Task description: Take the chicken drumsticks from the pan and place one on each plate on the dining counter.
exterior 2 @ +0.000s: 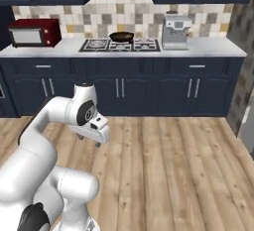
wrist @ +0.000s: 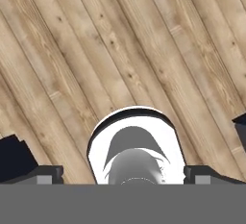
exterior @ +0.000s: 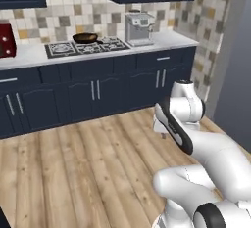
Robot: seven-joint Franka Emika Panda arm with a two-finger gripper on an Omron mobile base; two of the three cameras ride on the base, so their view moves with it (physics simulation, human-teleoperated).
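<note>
My claw (wrist: 123, 177) hung spread wide and grasped nothing, pointing down at the plank floor (wrist: 144, 50); in the hand view its 2 dark fingertips (wrist: 45, 174) sat far apart at 7 and 5 o'clock over bare boards. The pan (exterior: 85, 38) rested on the stove (exterior: 87, 47) against the tiled wall, at 11 o'clock in the left base view and 12 o'clock in the right base view, well apart from my folded arm. I could not tell what lay inside it. The right base view showed a red microwave (exterior 2: 33, 31) whole at 10 o'clock; the left cut it off. A coffee machine (exterior 2: 174, 31) stood just beside the stove.
</note>
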